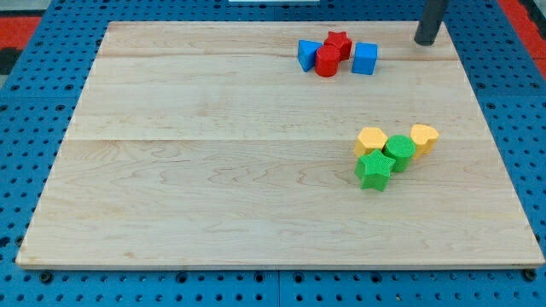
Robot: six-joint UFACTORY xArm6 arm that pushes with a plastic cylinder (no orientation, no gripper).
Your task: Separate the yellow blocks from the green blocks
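A yellow hexagon block (pixel 371 140), a green cylinder (pixel 399 152), a yellow heart-shaped block (pixel 424 137) and a green star (pixel 374 170) sit bunched together at the view's right of the wooden board (pixel 213 170). The green cylinder lies between the two yellow blocks and touches them. The green star lies just below the yellow hexagon and touches the cylinder. My tip (pixel 425 40) is at the view's top right, far above this cluster and to the right of the blue cube, touching no block.
Near the view's top sits a second cluster: a blue block (pixel 308 55), a red cylinder (pixel 327 61), a red star (pixel 339 43) and a blue cube (pixel 365 59). A blue pegboard (pixel 26 128) surrounds the board.
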